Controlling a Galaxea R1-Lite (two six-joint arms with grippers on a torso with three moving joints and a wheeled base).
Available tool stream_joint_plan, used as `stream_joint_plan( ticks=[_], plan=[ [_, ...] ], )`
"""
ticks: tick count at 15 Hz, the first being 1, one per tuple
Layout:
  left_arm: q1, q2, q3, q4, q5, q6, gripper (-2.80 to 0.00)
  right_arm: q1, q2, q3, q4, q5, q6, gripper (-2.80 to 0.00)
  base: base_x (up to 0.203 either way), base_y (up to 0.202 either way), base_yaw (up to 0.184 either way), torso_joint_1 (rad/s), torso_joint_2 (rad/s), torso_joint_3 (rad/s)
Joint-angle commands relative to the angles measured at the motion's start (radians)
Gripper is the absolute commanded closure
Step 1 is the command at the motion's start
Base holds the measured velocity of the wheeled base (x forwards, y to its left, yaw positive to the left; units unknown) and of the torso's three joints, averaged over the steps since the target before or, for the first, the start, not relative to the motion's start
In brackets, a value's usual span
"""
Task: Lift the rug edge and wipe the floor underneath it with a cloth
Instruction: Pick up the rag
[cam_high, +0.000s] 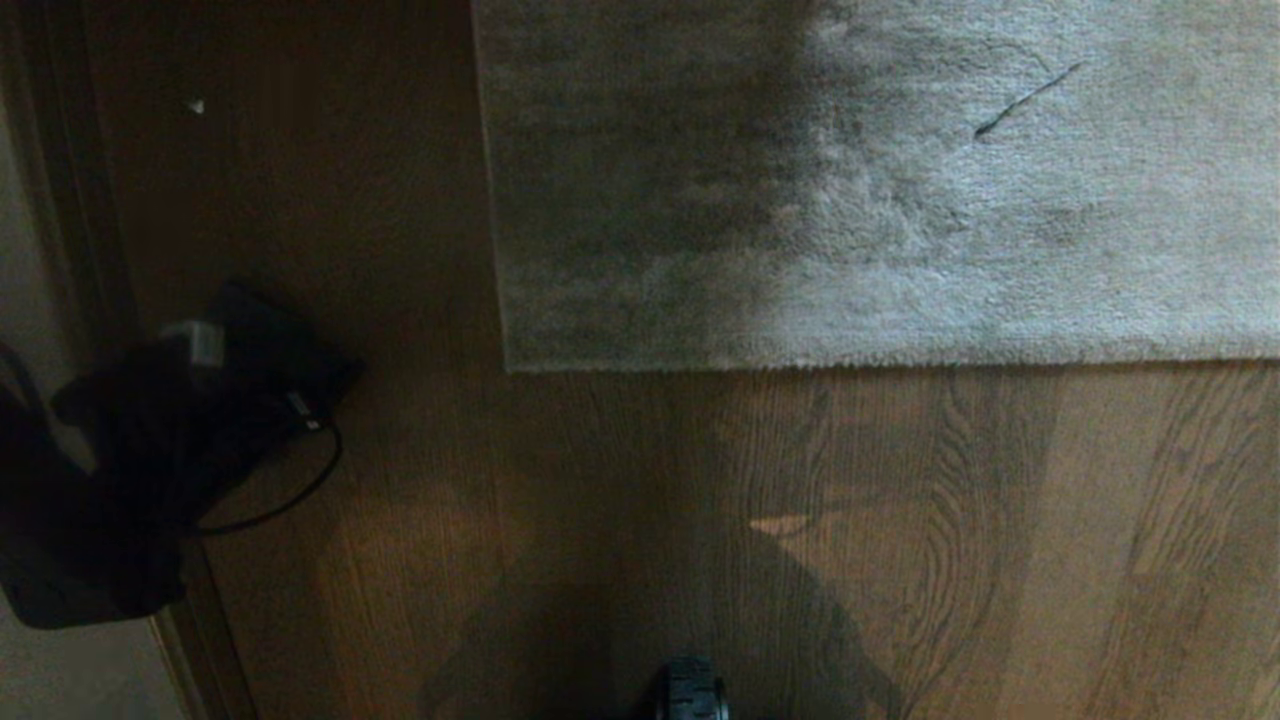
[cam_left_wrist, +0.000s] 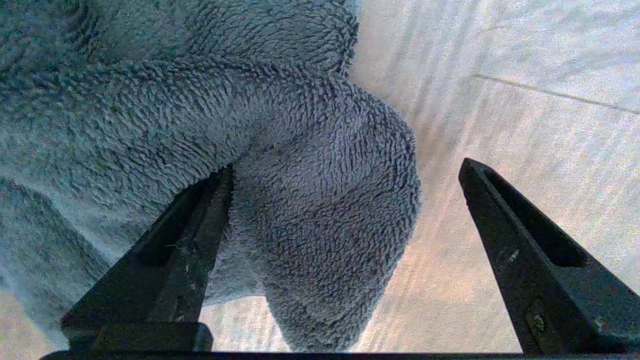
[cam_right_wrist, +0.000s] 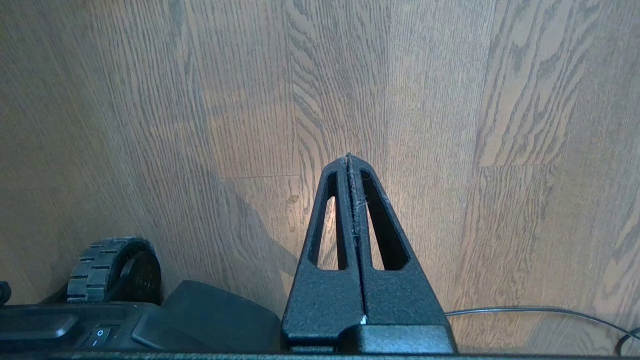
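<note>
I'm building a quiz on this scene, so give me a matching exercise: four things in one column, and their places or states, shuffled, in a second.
Things:
1. left hand
2. right hand
3. cloth
4. rug edge

Places or states:
A. shut, empty, over bare floor
B. flat on the floor, not lifted
C. bunched between two spread fingers, touching one of them
D. open, fingers either side of a fold of fabric

Pairs: 1-D, 2-A, 3-C, 4-B
</note>
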Motion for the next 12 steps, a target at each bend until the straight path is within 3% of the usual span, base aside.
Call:
stream_joint_plan(
  ticks=[1, 12],
  plan=[
    [0.008, 0.012, 0.004, -0.009, -0.004, -0.002, 0.00, 0.001, 0.000, 0.000, -0.001, 0.000, 0.001, 0.00, 0.000, 0.000, 0.000, 0.000, 0.00, 0.000],
    [0.001, 0.031, 0.039, -0.044, -0.006, -0.003, 0.00, 0.001, 0.000, 0.000, -0.001, 0.000, 0.001, 0.00, 0.000, 0.000, 0.000, 0.000, 0.00, 0.000]
  ],
)
